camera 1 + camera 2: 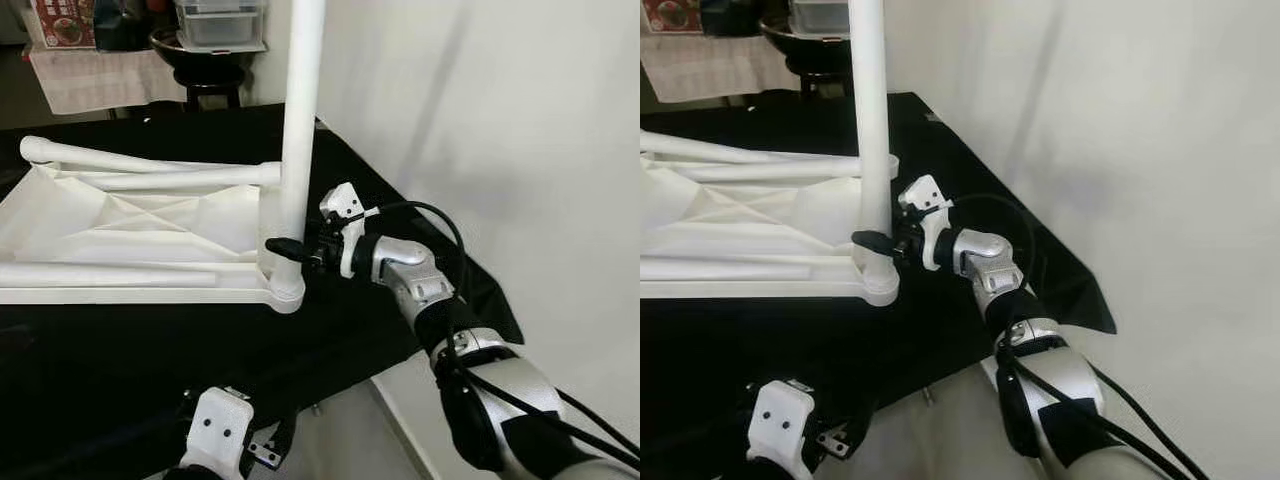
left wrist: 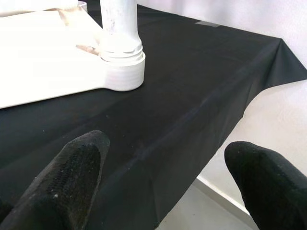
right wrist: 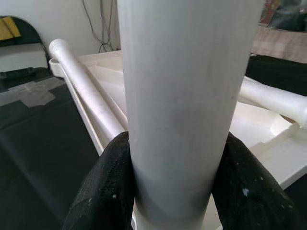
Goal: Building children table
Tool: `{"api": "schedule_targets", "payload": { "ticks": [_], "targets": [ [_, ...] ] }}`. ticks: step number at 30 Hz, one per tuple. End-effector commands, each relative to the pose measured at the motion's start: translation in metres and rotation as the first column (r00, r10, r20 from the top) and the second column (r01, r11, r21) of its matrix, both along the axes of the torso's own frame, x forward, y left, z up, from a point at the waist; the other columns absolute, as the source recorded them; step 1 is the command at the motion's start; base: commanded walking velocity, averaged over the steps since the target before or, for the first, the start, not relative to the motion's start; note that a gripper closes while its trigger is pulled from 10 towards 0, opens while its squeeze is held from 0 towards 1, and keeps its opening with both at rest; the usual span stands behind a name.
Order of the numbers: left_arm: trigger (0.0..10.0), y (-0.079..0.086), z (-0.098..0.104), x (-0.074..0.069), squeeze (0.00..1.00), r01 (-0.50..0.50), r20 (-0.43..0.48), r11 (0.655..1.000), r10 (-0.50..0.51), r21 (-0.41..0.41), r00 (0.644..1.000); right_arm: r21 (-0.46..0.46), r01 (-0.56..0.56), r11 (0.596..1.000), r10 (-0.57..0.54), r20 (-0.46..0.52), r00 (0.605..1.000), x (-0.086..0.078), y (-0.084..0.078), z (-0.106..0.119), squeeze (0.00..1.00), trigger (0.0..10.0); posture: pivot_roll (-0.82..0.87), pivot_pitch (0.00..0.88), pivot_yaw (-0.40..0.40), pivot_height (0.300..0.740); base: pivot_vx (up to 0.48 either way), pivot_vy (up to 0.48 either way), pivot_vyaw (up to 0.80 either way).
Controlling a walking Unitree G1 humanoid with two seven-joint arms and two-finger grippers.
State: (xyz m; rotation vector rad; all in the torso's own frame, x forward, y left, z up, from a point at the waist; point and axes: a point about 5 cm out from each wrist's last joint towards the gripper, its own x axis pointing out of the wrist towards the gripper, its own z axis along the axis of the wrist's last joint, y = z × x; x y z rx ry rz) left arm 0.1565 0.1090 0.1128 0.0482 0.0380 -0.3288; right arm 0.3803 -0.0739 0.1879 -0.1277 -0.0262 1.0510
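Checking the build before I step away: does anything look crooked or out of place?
Nothing stands out. The upright leg stands straight in the corner socket of the tabletop, with the right pincer closed around it near its base.

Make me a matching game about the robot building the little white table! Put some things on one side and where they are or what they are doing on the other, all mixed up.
Things:
1. right gripper
2. left gripper
3. upright table leg
4. loose table legs

States:
A. lying flat on the upside-down tabletop
B. standing in the corner socket of the tabletop
C. open, low at the near edge of the black cloth
D. shut around the bottom of the standing leg

Pairs: 1-D, 2-C, 3-B, 4-A
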Motion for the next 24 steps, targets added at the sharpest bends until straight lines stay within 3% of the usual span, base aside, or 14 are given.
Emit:
{"api": "schedule_targets", "payload": {
  "ticks": [1,5,6,7,8,9,10,11,12,14,15,23,24],
  "targets": [
    [10.0,0.001,0.001,-0.002,0.00,0.008,-0.003,1.000,-0.008,-0.006,1.000,-0.027,0.046,0.999,-0.048,-0.057,0.997,-0.005,-0.011,-0.022,0.00,0.0,-0.02,0.053,-0.105,0.740,0.000,0.000,0.00],
    [10.0,0.003,0.001,-0.002,0.00,0.013,-0.007,1.000,-0.013,-0.009,1.000,-0.003,0.106,0.994,-0.106,-0.067,0.992,-0.010,-0.017,-0.028,0.00,0.0,-0.03,0.052,-0.104,0.740,0.000,0.000,0.00],
    [10.0,0.004,0.000,-0.001,0.00,0.012,-0.008,1.000,-0.012,-0.010,1.000,-0.010,0.273,0.962,-0.274,-0.053,0.960,-0.010,-0.024,-0.033,0.00,0.0,-0.03,0.052,-0.102,0.740,0.000,0.000,0.00],
    [10.0,0.004,0.000,-0.001,0.00,0.010,-0.009,1.000,-0.010,-0.011,1.000,-0.035,0.473,0.880,-0.474,-0.023,0.880,-0.009,-0.034,-0.038,0.00,0.0,-0.03,0.052,-0.102,0.740,0.000,0.000,0.00],
    [10.0,0.004,0.000,-0.001,0.00,0.010,-0.009,1.000,-0.010,-0.011,1.000,-0.035,0.473,0.880,-0.474,-0.023,0.880,-0.009,-0.034,-0.038,0.00,0.0,-0.03,0.052,-0.102,0.740,0.000,0.000,0.00],
    [10.0,0.005,0.000,-0.001,0.00,0.006,-0.009,1.000,-0.006,-0.013,1.000,-0.058,0.593,0.803,-0.596,-0.039,0.802,-0.027,-0.036,-0.051,0.00,0.0,-0.04,0.048,-0.106,0.740,0.000,0.000,0.00],
    [10.0,0.005,0.000,-0.001,0.00,0.006,-0.009,1.000,-0.006,-0.013,1.000,-0.058,0.593,0.803,-0.596,-0.039,0.802,-0.027,-0.036,-0.051,0.00,0.0,-0.04,0.048,-0.106,0.740,0.000,0.000,0.00],
    [10.0,0.006,0.000,-0.001,0.00,0.004,-0.008,1.000,-0.004,-0.013,1.000,-0.064,0.655,0.753,-0.657,-0.031,0.753,-0.046,-0.034,-0.057,0.00,0.0,-0.04,0.049,-0.098,0.740,0.000,0.000,0.00],
    [10.0,0.007,0.000,0.000,0.00,0.002,-0.008,1.000,-0.002,-0.014,1.000,-0.064,0.664,0.745,-0.667,-0.054,0.743,-0.062,-0.027,-0.060,0.00,0.0,-0.05,0.051,-0.093,0.740,0.000,0.000,0.00],
    [10.0,0.007,0.000,0.000,0.00,0.002,-0.008,1.000,-0.002,-0.014,1.000,-0.064,0.664,0.745,-0.667,-0.054,0.743,-0.062,-0.027,-0.060,0.00,0.0,-0.05,0.051,-0.093,0.740,0.000,0.000,0.00],
    [10.0,0.008,-0.001,0.001,0.00,0.002,-0.008,1.000,-0.002,-0.014,1.000,-0.056,0.657,0.751,-0.660,-0.066,0.749,-0.070,-0.022,-0.061,0.00,0.0,-0.06,0.036,-0.088,0.740,0.000,0.000,0.00],
    [10.0,0.008,-0.002,0.004,0.00,0.005,-0.005,1.000,-0.005,-0.023,1.000,-0.046,0.662,0.748,-0.664,-0.041,0.747,-0.050,-0.026,-0.046,0.00,0.0,-0.06,0.021,-0.093,0.740,0.000,0.000,0.00],
    [10.0,0.008,-0.002,0.005,0.00,0.003,-0.004,1.000,-0.003,-0.024,1.000,-0.060,0.639,0.767,-0.642,-0.033,0.766,-0.046,-0.025,-0.042,0.00,10.0,-0.06,0.020,-0.092,0.740,0.000,0.000,0.00]
  ]
}}
